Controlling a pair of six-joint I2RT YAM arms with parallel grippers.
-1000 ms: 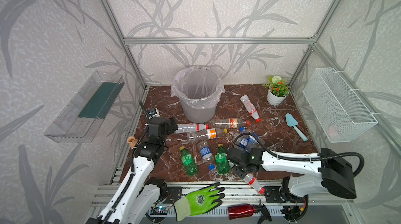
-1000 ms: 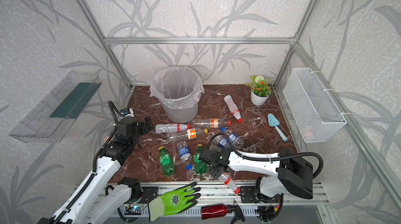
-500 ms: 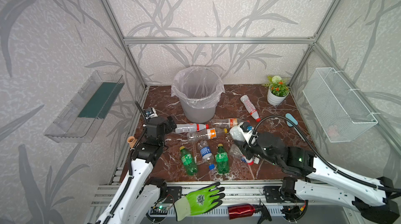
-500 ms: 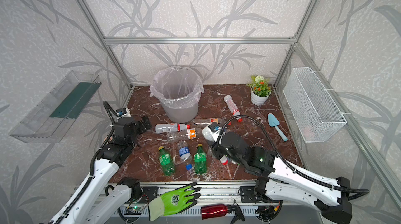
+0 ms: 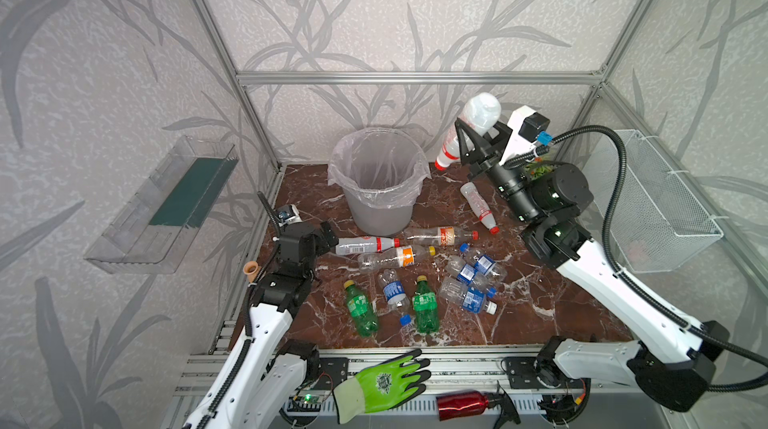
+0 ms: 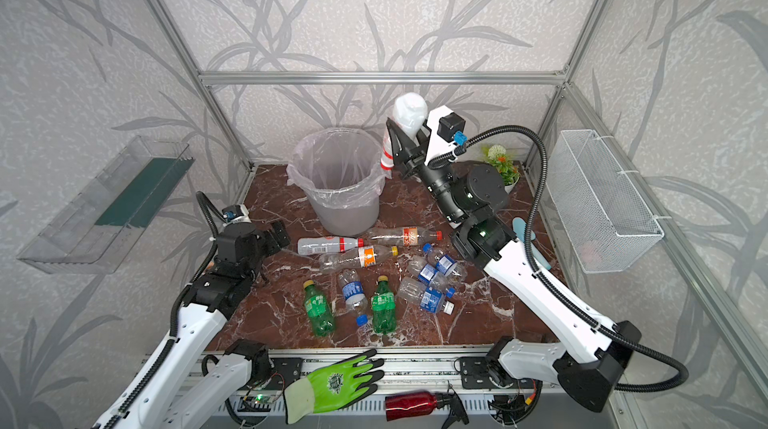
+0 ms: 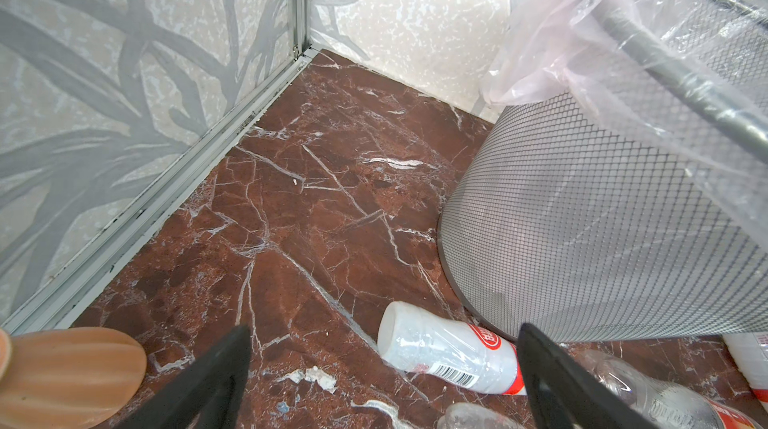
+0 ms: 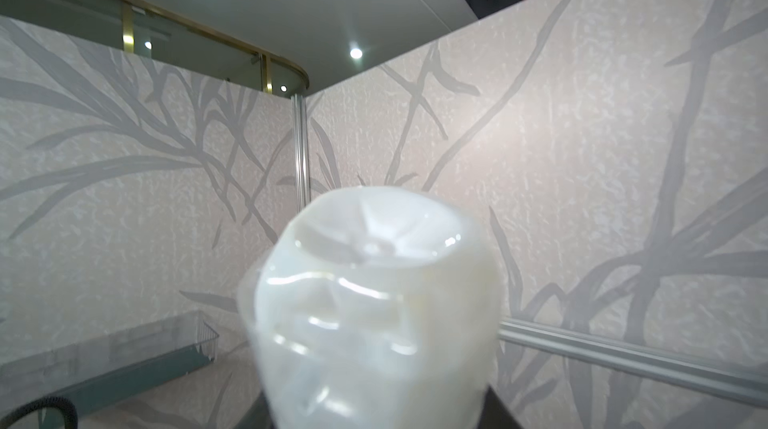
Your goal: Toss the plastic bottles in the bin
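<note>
In a top view the right end effector (image 5: 471, 142) is pinching a whitish bottle (image 5: 482, 115). It holds the bottle high, tilted, base up and red cap down, just beside the right of the rim of the bin (image 5: 378, 210). The other bottles (image 5: 424, 310) lie scattered on the table (image 5: 523, 323) in front of the bin. The left end effector (image 5: 328, 235) sits low with its jaws spread, near a lying red-labelled bottle (image 5: 361, 245).

In the left wrist view the spread fingers (image 7: 224, 364) flank that bottle (image 7: 449, 352) at the foot of the bin (image 7: 582, 240) and grip nothing.

In the right wrist view the held bottle's base (image 8: 374, 281) fills the middle, and the bin is out of sight.

The step in hand looks like the carry to the bin. The next move probably calls for bringing the cap over the opening before the jaws part, since a release here could glance off the rim.
</note>
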